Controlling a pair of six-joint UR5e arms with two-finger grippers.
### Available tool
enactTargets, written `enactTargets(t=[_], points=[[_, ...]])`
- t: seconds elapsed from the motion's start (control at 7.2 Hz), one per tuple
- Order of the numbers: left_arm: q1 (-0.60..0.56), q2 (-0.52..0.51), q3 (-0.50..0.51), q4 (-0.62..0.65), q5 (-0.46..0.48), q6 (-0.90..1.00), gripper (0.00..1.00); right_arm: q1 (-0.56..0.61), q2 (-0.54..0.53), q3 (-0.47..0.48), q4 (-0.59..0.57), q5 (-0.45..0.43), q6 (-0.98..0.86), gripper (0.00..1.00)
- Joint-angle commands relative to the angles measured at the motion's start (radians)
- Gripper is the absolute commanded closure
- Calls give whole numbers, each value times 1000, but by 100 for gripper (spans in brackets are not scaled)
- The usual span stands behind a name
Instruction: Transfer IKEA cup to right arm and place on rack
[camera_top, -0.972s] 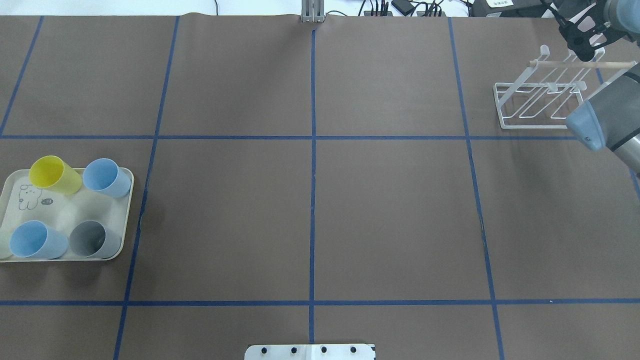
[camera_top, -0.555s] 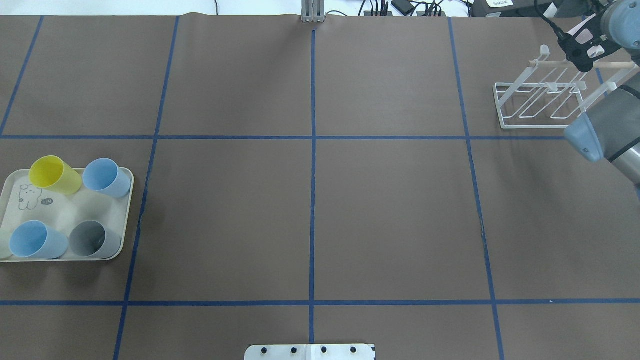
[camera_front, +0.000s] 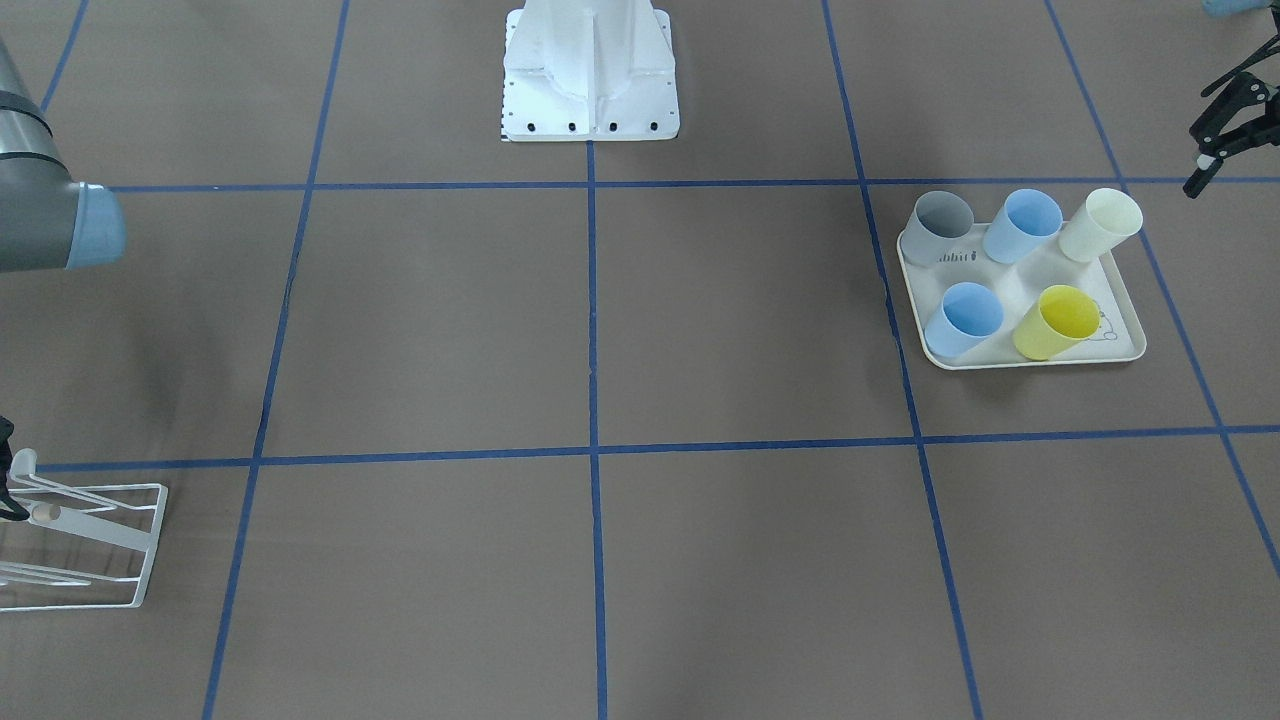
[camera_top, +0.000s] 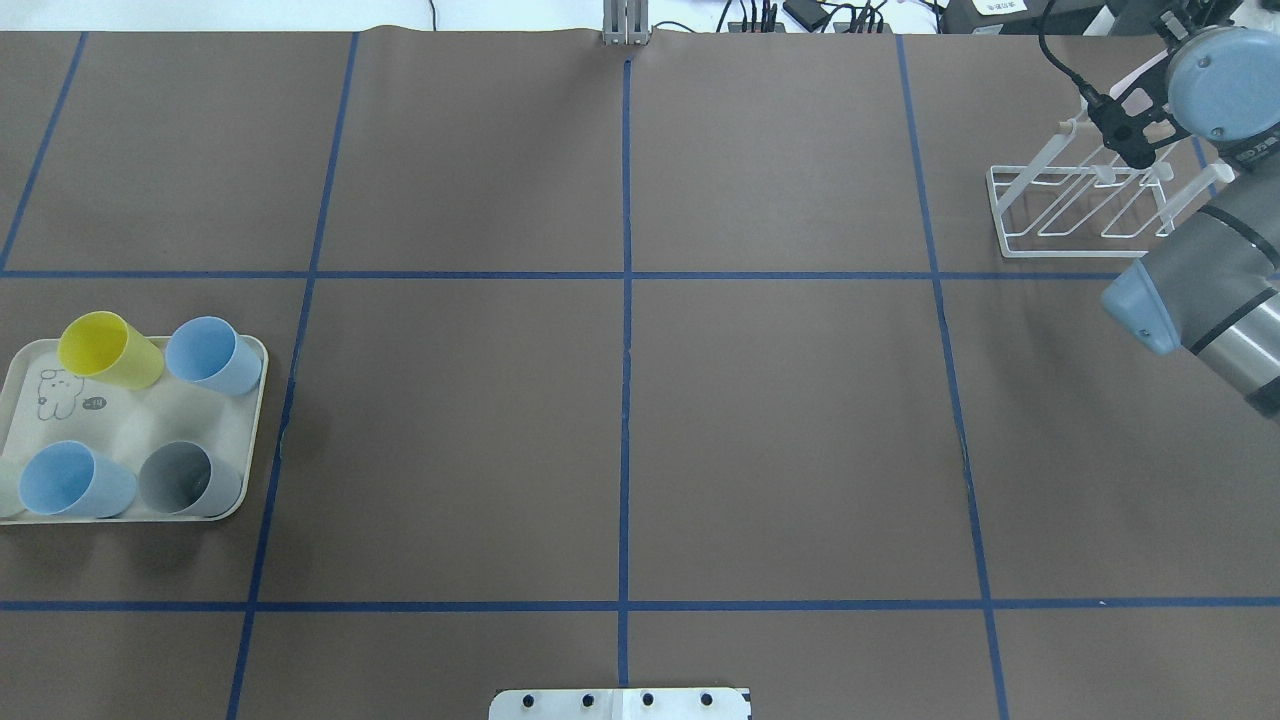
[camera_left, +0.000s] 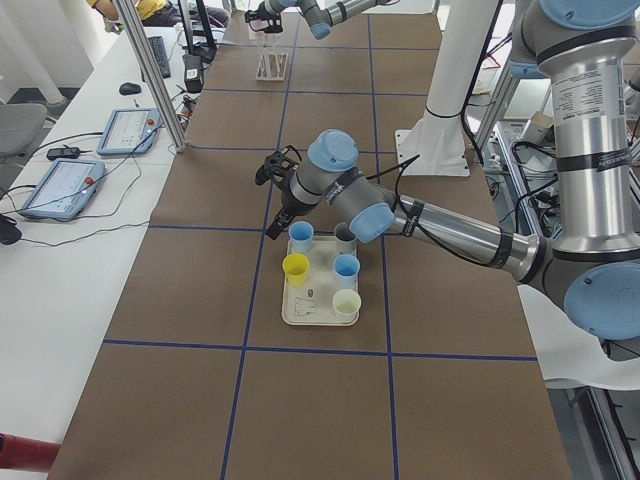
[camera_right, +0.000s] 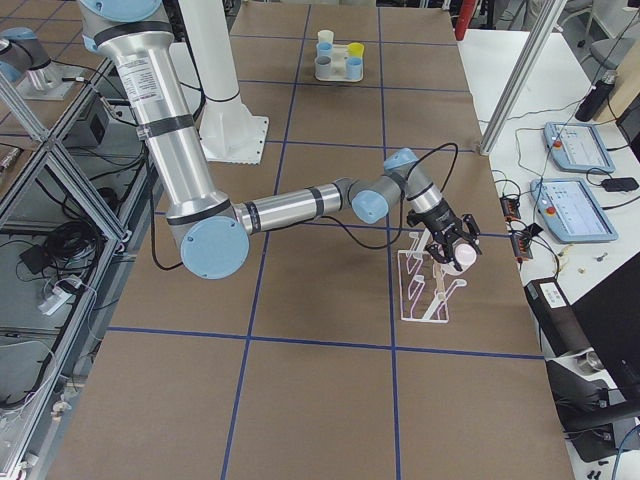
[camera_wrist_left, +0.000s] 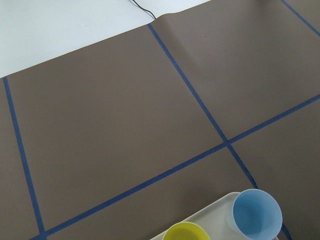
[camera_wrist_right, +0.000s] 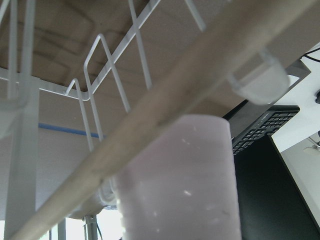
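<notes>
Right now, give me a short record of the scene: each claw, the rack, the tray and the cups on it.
left claw: open, empty, near the tray, touching no cup
right claw: shut on pale pink cup, at the rack
rack: white wire, wooden rod close to the held cup
tray: cream, holds five upright cups
cups on tray: grey cup, blue cups, cream cup, yellow cup
</notes>
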Motion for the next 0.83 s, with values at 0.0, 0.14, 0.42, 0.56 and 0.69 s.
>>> enactTargets(t=[0.0,0.14,0.42,0.56,0.69], points=[[0,0,0,1,0,0,0,-20,-3,-4,-1,-20,1,57],[0,-1,2,1,0,0,0,-22,-1,-10,-1,-23,4,32],[0,-3,5,1,0,0,0,-24,-1,-22,7,-21,25,2],[2,-3,6,1,0,0,0,-24,-1,-23,7,-21,27,2],[0,-3,6,1,0,-2,0,-25,2,-21,7,-21,32,2]])
